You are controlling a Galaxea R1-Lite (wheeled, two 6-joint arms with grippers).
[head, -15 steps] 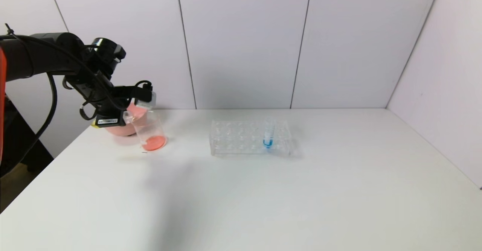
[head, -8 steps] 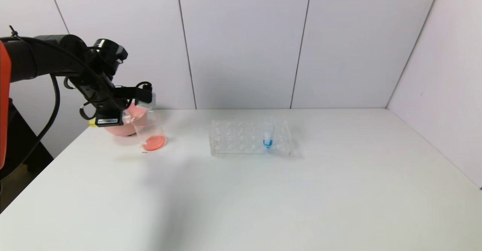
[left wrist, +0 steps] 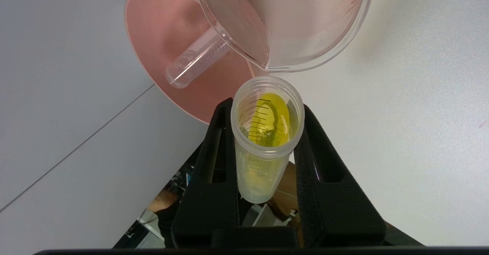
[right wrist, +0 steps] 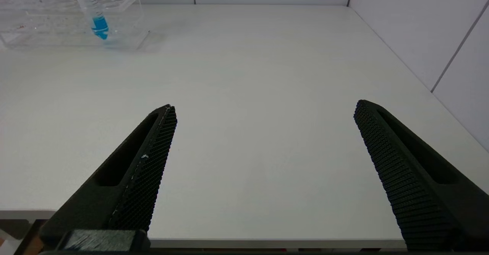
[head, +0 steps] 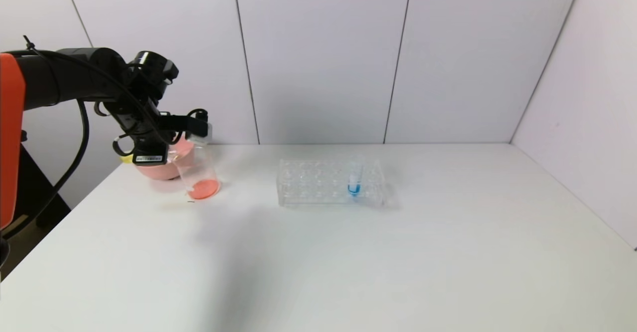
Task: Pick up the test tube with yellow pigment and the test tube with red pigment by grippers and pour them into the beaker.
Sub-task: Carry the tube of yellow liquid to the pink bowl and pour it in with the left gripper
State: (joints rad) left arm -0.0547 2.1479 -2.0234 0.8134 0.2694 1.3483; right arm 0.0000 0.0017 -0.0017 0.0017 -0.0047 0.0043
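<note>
The left gripper [left wrist: 263, 132] is clamped on the test tube with yellow pigment [left wrist: 265, 132], 1 finger on each side of it, near the far left corner of the tabletop [head: 348, 252]. The tube's open mouth sits just beside the lip of the beaker [left wrist: 290, 25], not yet over it, and the yellow liquid lies along the tube wall, short of the mouth. The beaker holds red-orange liquid at its bottom and stands just in front of the pink bowl [left wrist: 168, 29], where an empty clear tube [left wrist: 195, 60] lies; it may be the red one, though no pigment shows in it. Farther along the far edge stands the clear rack [head: 331, 180] with 1 blue-bottomed tube [head: 354, 175]. The right gripper [right wrist: 263, 171] hangs wide open and empty at the near edge. The risk is that tipping now, with the mouth beside the lip, would send yellow onto the tabletop or bowl; the tube could also knock the beaker. Graduation lines show on both tubes, and a white label on the left wrist cannot be read.
</note>
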